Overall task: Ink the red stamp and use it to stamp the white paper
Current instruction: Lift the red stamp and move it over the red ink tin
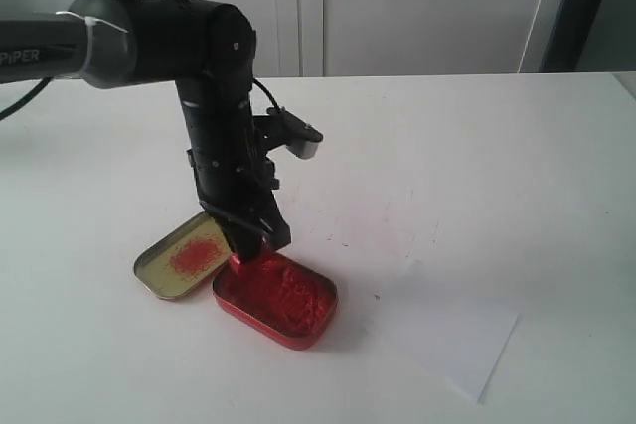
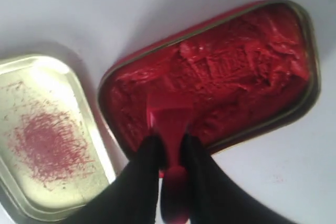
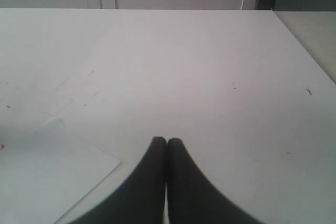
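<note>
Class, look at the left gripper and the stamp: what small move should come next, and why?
Probably lift the left gripper straight up: the red stamp it grips is pressed into paste in the ink tin, and the white paper lies apart from it.

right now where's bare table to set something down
Free: the table strip between the ink tin and the white paper, and the wide stretch behind both. Crowded: the lid beside the tin, with the left gripper holding the red stamp in the paste.
</note>
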`<state>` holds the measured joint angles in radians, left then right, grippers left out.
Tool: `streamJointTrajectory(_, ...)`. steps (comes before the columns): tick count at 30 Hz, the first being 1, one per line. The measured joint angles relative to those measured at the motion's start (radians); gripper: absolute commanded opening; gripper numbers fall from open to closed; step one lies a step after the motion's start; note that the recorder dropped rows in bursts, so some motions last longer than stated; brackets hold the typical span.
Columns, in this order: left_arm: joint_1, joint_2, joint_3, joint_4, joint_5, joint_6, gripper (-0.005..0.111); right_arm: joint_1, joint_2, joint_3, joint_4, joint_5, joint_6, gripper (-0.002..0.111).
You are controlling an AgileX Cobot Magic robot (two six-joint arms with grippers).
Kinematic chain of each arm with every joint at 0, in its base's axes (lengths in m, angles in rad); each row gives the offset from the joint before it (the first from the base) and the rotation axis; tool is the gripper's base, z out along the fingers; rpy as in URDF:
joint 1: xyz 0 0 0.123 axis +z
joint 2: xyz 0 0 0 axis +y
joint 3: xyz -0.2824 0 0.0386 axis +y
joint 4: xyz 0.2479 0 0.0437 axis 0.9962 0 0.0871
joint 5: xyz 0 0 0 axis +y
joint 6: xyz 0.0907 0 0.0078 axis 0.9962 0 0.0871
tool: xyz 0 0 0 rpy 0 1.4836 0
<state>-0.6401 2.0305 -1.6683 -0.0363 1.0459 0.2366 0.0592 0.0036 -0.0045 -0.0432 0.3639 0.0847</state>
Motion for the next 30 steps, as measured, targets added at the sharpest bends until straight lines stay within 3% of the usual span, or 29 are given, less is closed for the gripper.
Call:
streamJointTrajectory(9, -0.069, 0.0, 0.0, -0.004, 0.005, 0.168, 0.0, 0.0, 0.0, 0.0, 0.0, 0.0, 0.0, 0.0)
streamJointTrajectory(18, -0.075, -0.002, 0.0, -0.011, 0.024, 0.444, 0.0, 0.0, 0.0, 0.0, 0.0, 0.0, 0.0, 0.0)
streamJointTrajectory(30, -0.075, -0.002, 0.0, -0.011, -0.062, 0.698, 0.0, 0.0, 0.0, 0.0, 0.0, 0.0, 0.0, 0.0)
